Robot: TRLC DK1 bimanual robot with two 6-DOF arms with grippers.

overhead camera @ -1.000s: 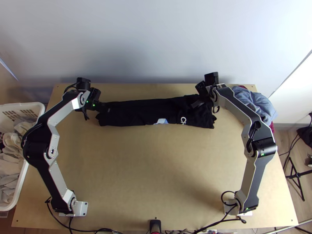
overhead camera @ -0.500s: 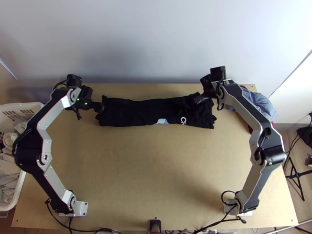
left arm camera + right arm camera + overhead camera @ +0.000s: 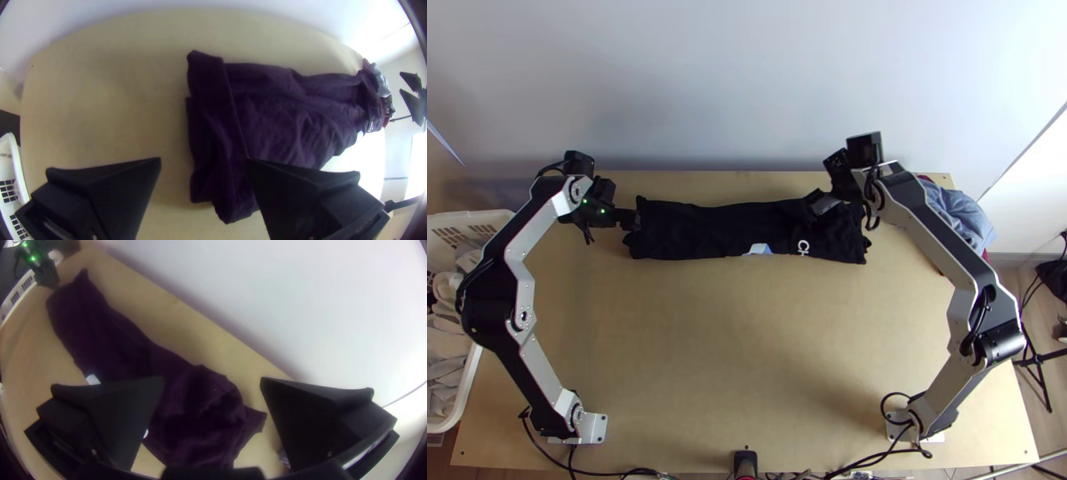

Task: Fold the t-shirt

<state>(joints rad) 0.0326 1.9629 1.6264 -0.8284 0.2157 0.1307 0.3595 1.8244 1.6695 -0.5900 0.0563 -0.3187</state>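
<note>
T-shirt in place, right pincer shifted inward, left pincer steady

left arm: rose from base, elbow bowed outward, forearm angled back inward | left gripper: pointed inward, fingers wide apart | right arm: rose likewise, elbow outward, forearm slanted inward | right gripper: angled inward, its two fingers also well apart | grippers apart from each other
</note>
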